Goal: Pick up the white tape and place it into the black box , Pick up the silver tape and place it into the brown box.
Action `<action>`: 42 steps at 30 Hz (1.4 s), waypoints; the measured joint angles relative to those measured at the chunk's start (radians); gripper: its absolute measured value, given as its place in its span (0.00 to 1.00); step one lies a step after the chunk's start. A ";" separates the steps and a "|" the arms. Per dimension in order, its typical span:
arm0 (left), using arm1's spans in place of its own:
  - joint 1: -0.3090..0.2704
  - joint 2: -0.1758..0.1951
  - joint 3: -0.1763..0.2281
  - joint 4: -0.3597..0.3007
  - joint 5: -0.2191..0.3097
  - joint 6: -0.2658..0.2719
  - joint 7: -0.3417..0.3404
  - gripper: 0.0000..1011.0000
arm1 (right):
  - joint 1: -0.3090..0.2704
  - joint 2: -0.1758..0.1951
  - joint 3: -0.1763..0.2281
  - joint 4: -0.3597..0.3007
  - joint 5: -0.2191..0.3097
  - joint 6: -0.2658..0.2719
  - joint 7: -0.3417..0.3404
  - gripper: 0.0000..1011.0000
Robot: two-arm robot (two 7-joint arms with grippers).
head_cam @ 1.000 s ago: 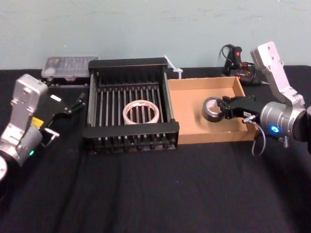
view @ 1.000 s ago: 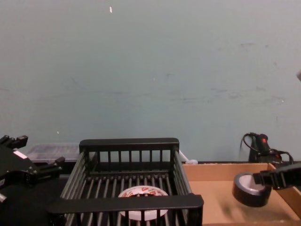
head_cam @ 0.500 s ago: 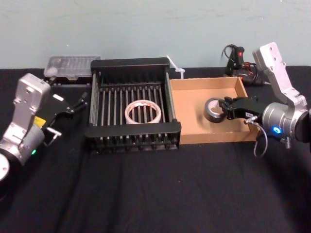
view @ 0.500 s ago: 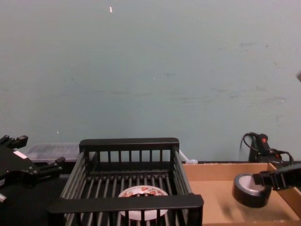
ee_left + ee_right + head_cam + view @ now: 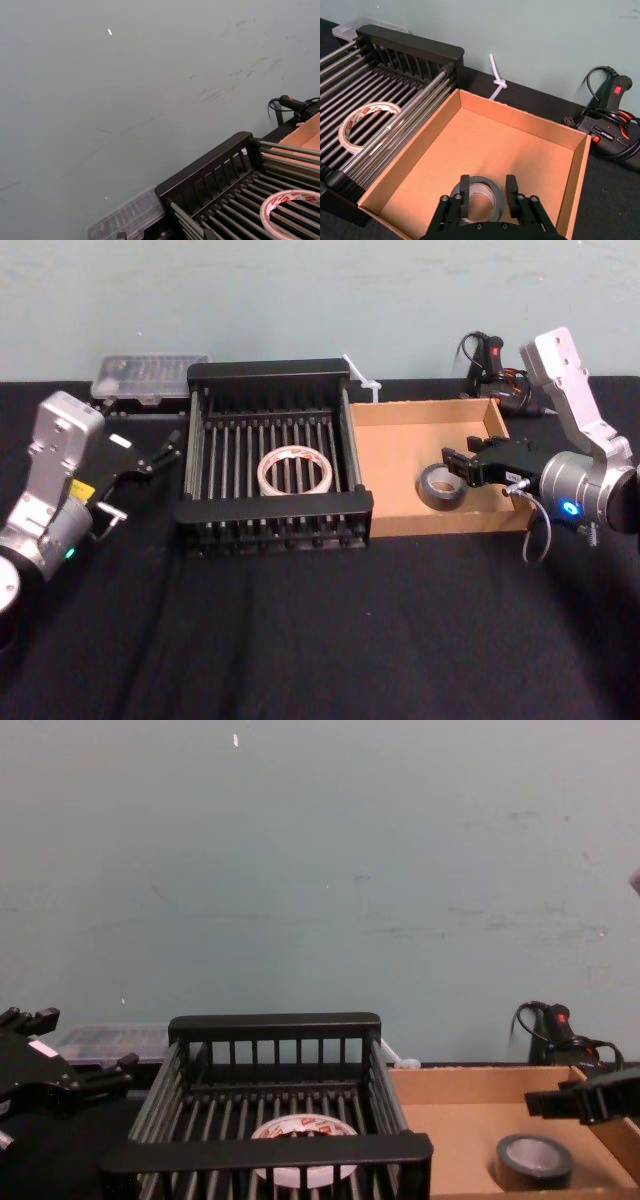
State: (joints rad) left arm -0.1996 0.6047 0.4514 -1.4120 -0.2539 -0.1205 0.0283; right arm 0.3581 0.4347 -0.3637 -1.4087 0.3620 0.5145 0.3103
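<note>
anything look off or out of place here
Nothing stands out: the white tape lies flat in the black box, the silver tape flat in the brown box, right gripper open above it, left gripper parked at left.

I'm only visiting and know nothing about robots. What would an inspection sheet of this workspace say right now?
Surface: table covered in black cloth.
Job's things: white tape lies flat in the black box; silver tape lies flat on the floor of the brown box.
Clutter: clear plastic case behind the left arm; white tie behind the boxes; corded tool with a red switch behind the brown box.
Hands: right hand open, just above the silver tape, apart from it; left hand open, parked left of the black box.
Cables: the tool's black cord; thin wire loop by the right wrist.
Surroundings: plain pale wall.
</note>
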 joint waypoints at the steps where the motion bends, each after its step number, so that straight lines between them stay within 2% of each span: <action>1: 0.000 0.000 0.000 0.000 0.000 0.000 0.000 0.99 | 0.000 0.000 0.000 0.000 0.000 0.000 0.000 0.42; 2: 0.000 0.000 0.000 0.000 0.000 0.000 0.000 0.99 | 0.000 0.000 0.000 0.000 0.000 0.000 0.000 0.48; 6: 0.000 0.000 0.000 0.000 0.000 0.000 0.000 0.99 | 0.000 0.000 0.000 0.000 0.000 0.000 0.000 0.62; 8: 0.000 0.000 0.000 0.000 0.000 0.000 0.000 0.99 | 0.000 0.000 0.000 0.000 0.000 0.000 0.000 0.64; 16: 0.000 0.000 0.000 0.000 0.000 0.000 0.000 0.99 | 0.000 0.000 0.000 0.000 0.000 0.000 0.000 0.92; 20: 0.000 0.000 0.000 0.000 0.000 0.000 0.000 0.99 | 0.000 0.000 0.000 0.000 0.000 0.000 0.000 0.99; 25: 0.000 0.000 0.000 0.000 0.000 0.000 0.000 0.99 | 0.000 0.000 0.000 -0.001 0.000 -0.001 0.001 0.99; 31: 0.000 0.000 0.000 0.000 0.000 0.000 0.000 0.99 | -0.020 0.005 0.004 -0.030 -0.033 -0.036 -0.008 0.99; 38: 0.000 0.000 0.000 0.000 0.000 0.000 0.000 0.99 | -0.066 0.005 0.019 -0.079 -0.100 -0.133 -0.066 0.99; 42: 0.000 0.000 0.000 0.000 0.000 0.000 0.000 0.99 | -0.105 0.001 0.027 -0.101 -0.152 -0.214 -0.118 0.99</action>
State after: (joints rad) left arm -0.1995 0.6047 0.4514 -1.4119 -0.2539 -0.1205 0.0283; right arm 0.2533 0.4353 -0.3371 -1.5102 0.2098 0.3006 0.1919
